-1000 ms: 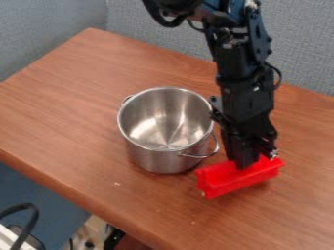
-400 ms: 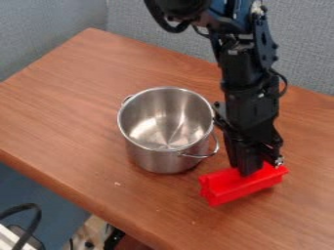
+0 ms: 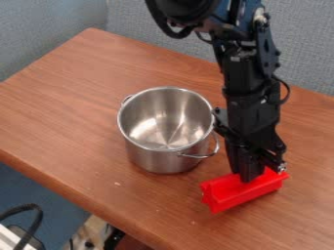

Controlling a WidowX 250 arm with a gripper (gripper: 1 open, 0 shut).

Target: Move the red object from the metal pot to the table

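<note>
- One gripper (image 3: 248, 176), jaws nearly closed, pinching the red object (image 3: 241, 190) from above.
- Compared with the earlier views, block and gripper have shifted slightly toward the right and front; grip unchanged.
- Red object located outside the metal pot (image 3: 166, 130), low over or on the table (image 3: 78, 93); contact cannot be confirmed. Removal achieved; lowering, if needed, and release appear to remain.
- Pot handle lies near the block's left end: clearance limited there.
- Front table edge well apart from the block; open wood in front and to the right.
</note>
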